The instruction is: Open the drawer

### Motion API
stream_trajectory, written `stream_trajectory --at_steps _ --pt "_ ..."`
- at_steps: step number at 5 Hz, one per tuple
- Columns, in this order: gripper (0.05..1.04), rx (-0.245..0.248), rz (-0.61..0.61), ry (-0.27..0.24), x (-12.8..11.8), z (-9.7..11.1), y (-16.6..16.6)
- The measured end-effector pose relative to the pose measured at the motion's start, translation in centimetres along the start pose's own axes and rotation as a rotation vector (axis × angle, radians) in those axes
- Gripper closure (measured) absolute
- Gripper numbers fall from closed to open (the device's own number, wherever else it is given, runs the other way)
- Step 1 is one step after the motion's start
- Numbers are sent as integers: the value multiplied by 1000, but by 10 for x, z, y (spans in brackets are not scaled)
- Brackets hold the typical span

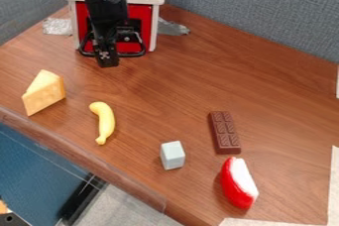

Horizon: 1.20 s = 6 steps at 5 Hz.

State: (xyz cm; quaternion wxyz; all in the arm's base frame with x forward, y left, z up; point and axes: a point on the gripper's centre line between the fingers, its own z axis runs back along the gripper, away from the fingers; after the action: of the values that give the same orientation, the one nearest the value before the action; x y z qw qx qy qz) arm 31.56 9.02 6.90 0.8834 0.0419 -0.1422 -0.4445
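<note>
The black gripper hangs in front of the small white-topped cabinet at the upper left, overlapping the middle of the drawer front. The red drawer sits between the cabinet's white legs and looks closed. Its black wire-like handle shows to both sides of the gripper, low on the front. Arm and gripper hide the centre of the drawer and part of the handle, so whether they touch it cannot be told.
Cheese wedge and banana lie nearer the camera at left. A grey block, chocolate bar and red-and-white piece lie lower right. Grey partition walls stand behind; the wooden table's edge runs along lower left.
</note>
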Motion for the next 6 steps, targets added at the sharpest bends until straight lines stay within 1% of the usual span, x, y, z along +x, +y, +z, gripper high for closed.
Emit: stream_trajectory --at_steps 1,2,3,4,5,6 --pt "85 39 -42 -45 -1 -7 -2" --pt "85 59 -22 -67 -5 -18 2" --pt "85 60 -3 -79 -7 -30 4" --pt "112 63 19 -88 -8 -36 12" --pt "392 67 71 -91 -10 -45 16" --pt "705 78 96 -112 -8 -45 20"
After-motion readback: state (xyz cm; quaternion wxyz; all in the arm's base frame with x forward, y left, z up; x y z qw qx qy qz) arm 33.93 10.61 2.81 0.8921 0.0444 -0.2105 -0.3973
